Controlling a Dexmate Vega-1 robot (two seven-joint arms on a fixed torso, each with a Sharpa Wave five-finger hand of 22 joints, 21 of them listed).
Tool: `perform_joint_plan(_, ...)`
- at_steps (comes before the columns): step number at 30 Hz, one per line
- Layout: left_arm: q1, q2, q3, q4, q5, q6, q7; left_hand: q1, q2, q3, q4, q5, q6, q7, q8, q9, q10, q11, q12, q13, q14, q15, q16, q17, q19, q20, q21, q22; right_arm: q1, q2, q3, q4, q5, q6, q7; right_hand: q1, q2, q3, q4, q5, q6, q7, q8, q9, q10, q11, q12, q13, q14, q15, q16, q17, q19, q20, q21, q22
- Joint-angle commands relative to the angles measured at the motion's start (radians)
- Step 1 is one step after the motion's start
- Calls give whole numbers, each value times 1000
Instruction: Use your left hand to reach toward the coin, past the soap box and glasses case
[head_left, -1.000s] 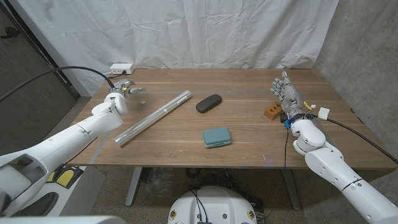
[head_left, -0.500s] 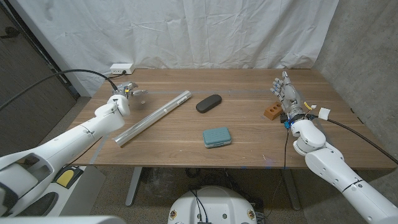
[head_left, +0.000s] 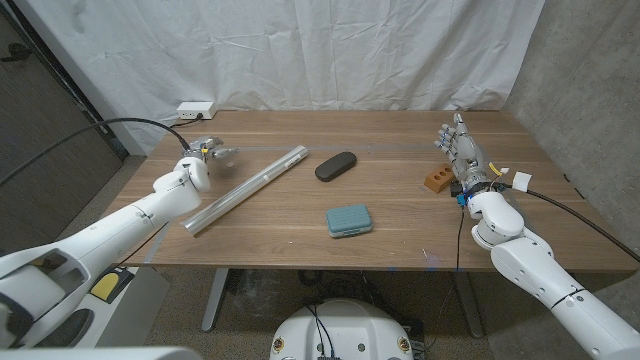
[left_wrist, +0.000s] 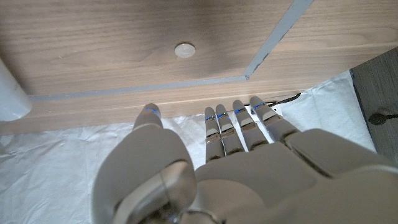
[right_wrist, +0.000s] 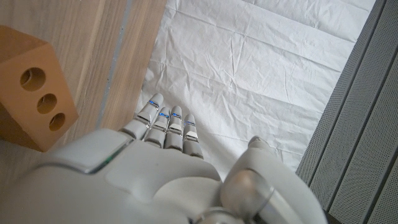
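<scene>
Head view: a wooden table (head_left: 400, 200) in front of a white cloth backdrop (head_left: 300, 50), with the robot's arms coming in from the two lower corners.
Left hand (head_left: 208, 151): near the table's far left corner, raised a little above the wood, fingers apart and gripping nothing.
Left wrist view: the left hand's fingers (left_wrist: 239, 124) reach out straight and parted toward the table edge; the coin (left_wrist: 184, 50) lies on the wood just beyond the fingertips, apart from them.
Coin in head view: a small pale disc on the wood beside the left hand.
Right hand (head_left: 460, 150): at the table's right side, upright with fingers extended and apart, holding nothing.
Brick block (head_left: 437, 180): small, brown, with round holes, just beside the right hand; also in the right wrist view (right_wrist: 31, 87).
Glasses case (head_left: 336, 165): dark, oval, near the table's middle.
Soap box (head_left: 349, 220): teal, nearer the front edge than the glasses case.
Metal bar (head_left: 248, 188): long, silvery, lying diagonally between the left hand and the glasses case.
White power strip (head_left: 197, 107): at the table's far left corner.
</scene>
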Motion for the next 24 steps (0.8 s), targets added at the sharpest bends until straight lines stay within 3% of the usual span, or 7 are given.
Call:
perform_joint_plan(1,-36,-30,31,74,0,-39,-11,14,0,-2,-5,-4,-4,-1,-3,6,-1,-5,-2,4,-7,-48,0,4,-1,-74,-3,2,7,5,-8,5,-5,-3,-2,9,5,-2,-2,5,8,1,0,3,7,-4,4,6,9,-1,-2,3,8,0,-2,5)
perform_joint_plan(12,-62,-52,47,122,0,-66,-13,18,0,-3,-7,-5,-4,-2,-3,6,-4,-4,-4,4,-9,-48,-1,4,-4,-73,-4,3,8,10,-11,8,-9,-2,-9,9,5,-3,-3,5,9,0,0,3,7,-5,3,6,10,0,-2,3,9,0,-5,5)
perform_joint_plan(24,-75,-43,48,103,8,-59,-20,21,1,-4,-8,-6,-4,-2,-4,6,-2,-6,-3,4,-8,-49,0,4,-5,-72,-4,3,20,27,-20,31,3,11,4,9,6,-4,-3,5,10,-1,0,3,7,-5,3,6,10,0,-3,3,10,1,-9,5)
